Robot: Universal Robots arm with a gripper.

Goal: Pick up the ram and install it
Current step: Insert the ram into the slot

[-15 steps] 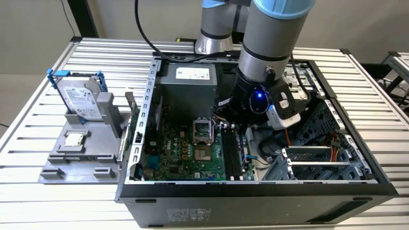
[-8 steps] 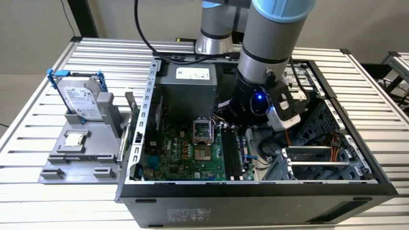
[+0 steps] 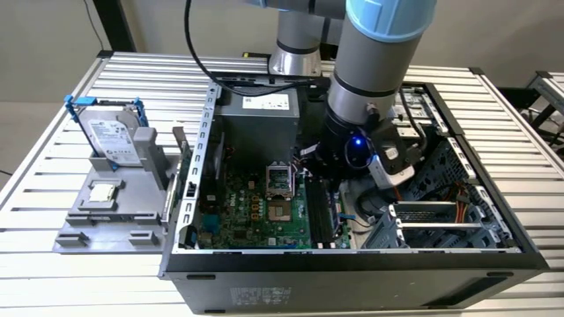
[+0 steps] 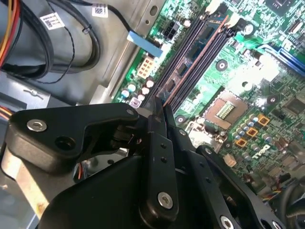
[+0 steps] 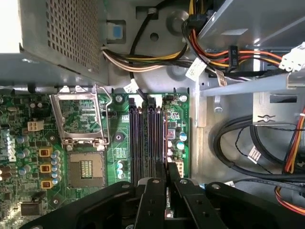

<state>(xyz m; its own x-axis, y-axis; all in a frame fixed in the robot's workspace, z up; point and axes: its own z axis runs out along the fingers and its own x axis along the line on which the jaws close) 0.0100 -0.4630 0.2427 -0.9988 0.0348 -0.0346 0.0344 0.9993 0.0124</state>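
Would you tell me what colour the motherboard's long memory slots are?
The memory slots are black, clearest in the first wrist view.

A slatted metal table (image 3: 79, 264) carries an open computer case (image 3: 352, 264) and, seemingly, a grey fixture (image 3: 105, 218).

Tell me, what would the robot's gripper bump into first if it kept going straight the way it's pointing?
Most likely the long black slots on the green motherboard. In both wrist views the gripper points at them, with a thin stick, probably the ram, lying along one slot. How much space remains is hard to judge.
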